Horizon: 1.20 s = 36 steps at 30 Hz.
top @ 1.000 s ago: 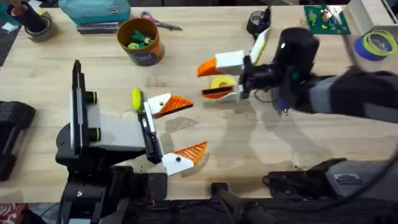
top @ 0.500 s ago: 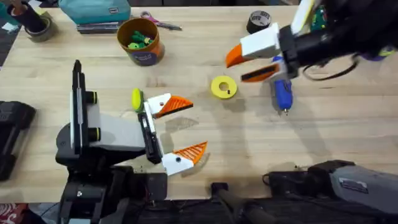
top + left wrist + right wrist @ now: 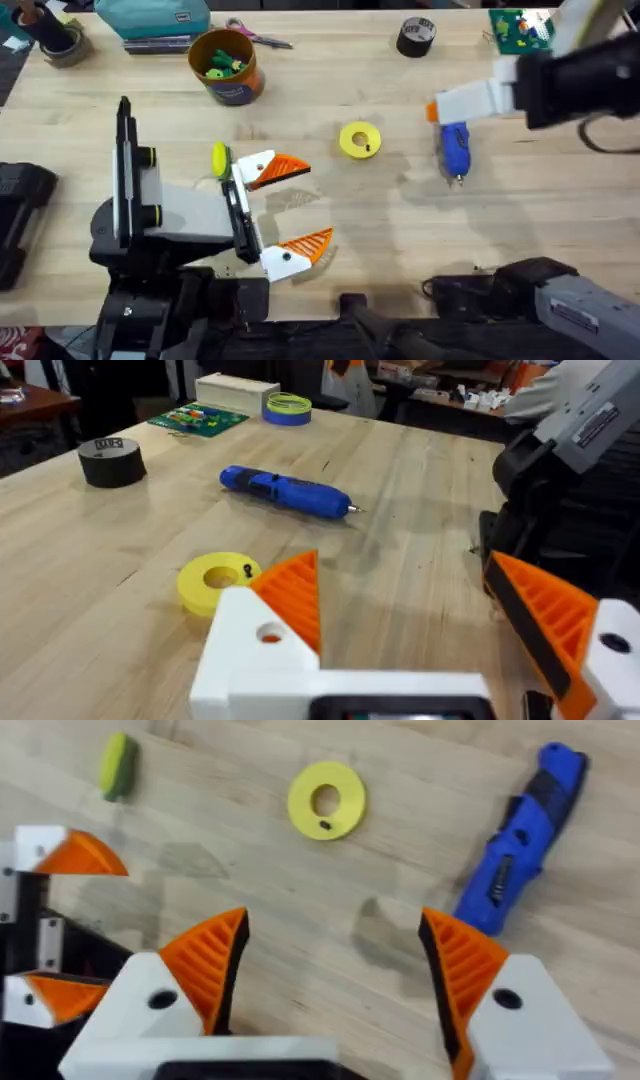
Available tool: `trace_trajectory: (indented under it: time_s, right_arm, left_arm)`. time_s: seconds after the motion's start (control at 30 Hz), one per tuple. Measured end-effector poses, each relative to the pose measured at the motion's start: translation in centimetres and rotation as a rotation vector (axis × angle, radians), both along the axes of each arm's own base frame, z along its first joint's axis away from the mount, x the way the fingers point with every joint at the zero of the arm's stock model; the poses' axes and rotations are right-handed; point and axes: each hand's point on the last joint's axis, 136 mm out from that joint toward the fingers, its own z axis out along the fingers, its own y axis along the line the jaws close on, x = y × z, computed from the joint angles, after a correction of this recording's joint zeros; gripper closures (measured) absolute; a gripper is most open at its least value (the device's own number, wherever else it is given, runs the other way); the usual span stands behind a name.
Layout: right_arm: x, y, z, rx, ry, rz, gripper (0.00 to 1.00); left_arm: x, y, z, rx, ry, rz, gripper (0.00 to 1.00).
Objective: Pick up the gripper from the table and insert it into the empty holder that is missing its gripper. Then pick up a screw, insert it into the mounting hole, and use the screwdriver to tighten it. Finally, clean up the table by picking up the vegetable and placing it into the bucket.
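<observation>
A robotics lab or workshop bench: a pale wooden worktop (image 3: 330, 215) carries a green circuit board (image 3: 520, 30), rolls of black tape (image 3: 416, 36) and blue tape (image 3: 287, 407), scissors (image 3: 255, 36), and a blue powered screwdriver (image 3: 455, 150) between two robot arms.

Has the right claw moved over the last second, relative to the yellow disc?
Yes. The right claw was over the yellow disc; it has pulled away toward the table's right side and now sits above the blue screwdriver.

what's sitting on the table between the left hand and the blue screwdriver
The yellow ring-shaped disc, seen overhead, lies between the left hand and the screwdriver; otherwise bare wood.
</observation>
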Motion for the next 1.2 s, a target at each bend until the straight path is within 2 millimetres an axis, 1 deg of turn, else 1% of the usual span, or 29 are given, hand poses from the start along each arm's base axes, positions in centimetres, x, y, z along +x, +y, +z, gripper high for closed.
trace_trajectory:
  time_s: [0.1,0.27,0.47,0.6,0.7,0.77,0.97,1.0,1.03,1.2]
  right_arm:
    - [-0.8,-1.2,0.4,-0.058,-0.038,-0.016,0.007]
    - [-1.1,-2.8,0.5,-0.138,-0.07,-0.046,0.007]
    - [-1.1,-3.5,0.5,-0.18,-0.082,-0.056,0.006]
    - [-1.1,-3.5,0.5,-0.189,-0.087,-0.05,0.006]
    - [-0.9,-2.9,0.5,-0.187,-0.103,-0.023,0.006]
    - [-1.1,-2.1,0.1,-0.187,-0.102,0.011,0.006]
    - [-2.5,-0.4,-2.7,-0.205,-0.034,0.109,0.006]
    - [-2.5,-0.1,-3.1,-0.207,-0.029,0.121,0.006]
    - [-2.1,0.9,-4.5,-0.214,-0.006,0.157,0.007]
    - [-0.9,1.6,-5.8,-0.213,0.017,0.149,0.007]
  left_arm:
    - [0.0,0.0,0.0,0.0,0.0,0.0,0.015]
    - [0.0,0.0,0.0,0.0,0.0,0.0,0.015]
    - [0.0,0.0,0.0,0.0,0.0,0.0,0.015]
    - [0.0,0.0,0.0,0.0,0.0,0.0,0.015]
    - [0.0,0.0,0.0,0.0,0.0,0.0,0.015]
    - [0.0,0.0,0.0,0.0,0.0,0.0,0.015]
    - [0.0,0.0,0.0,0.0,0.0,0.0,0.016]
    - [0.0,0.0,0.0,0.0,0.0,0.0,0.015]
    - [0.0,0.0,0.0,0.0,0.0,0.0,0.015]
    - [0.0,0.0,0.0,0.0,0.0,0.0,0.015]
